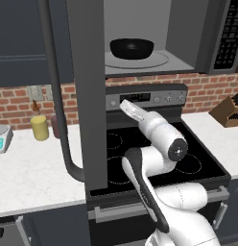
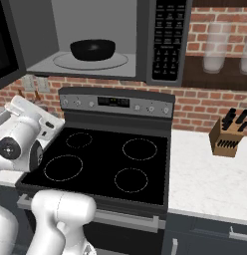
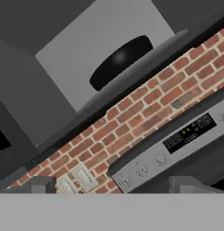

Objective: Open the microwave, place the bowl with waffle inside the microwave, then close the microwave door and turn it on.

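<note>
One black bowl (image 1: pixel 132 48) sits on the round turntable (image 1: pixel 159 61) inside the open microwave (image 1: pixel 185 33), in the upper middle of the left base view; in the right base view it lies at the upper left of the frame, on the pale floor of the cavity. The waffle cannot be made out within the bowl from these angles. The microwave door (image 1: pixel 87 96) stands swung wide, a tall grey slab running down the middle left of the left base view with its curved bar handle (image 1: pixel 56 91) on the left edge. The gripper (image 3: pixel 112 184) is empty, its two dark finger tips set far apart at the bottom of the hand view, left and right. In that tilted view the bowl lies well above the tips, in the upper middle of the frame, with a band of brick wall (image 3: pixel 132 122) and the stove control panel (image 3: pixel 177 142) between them. In the left base view the arm's white wrist (image 1: pixel 133 110) is at the centre, below the microwave and over the black stove (image 1: pixel 188 166). A knife block (image 2: pixel 226 137) stands on the counter (image 2: pixel 205 179) at the right of the right base view.
</note>
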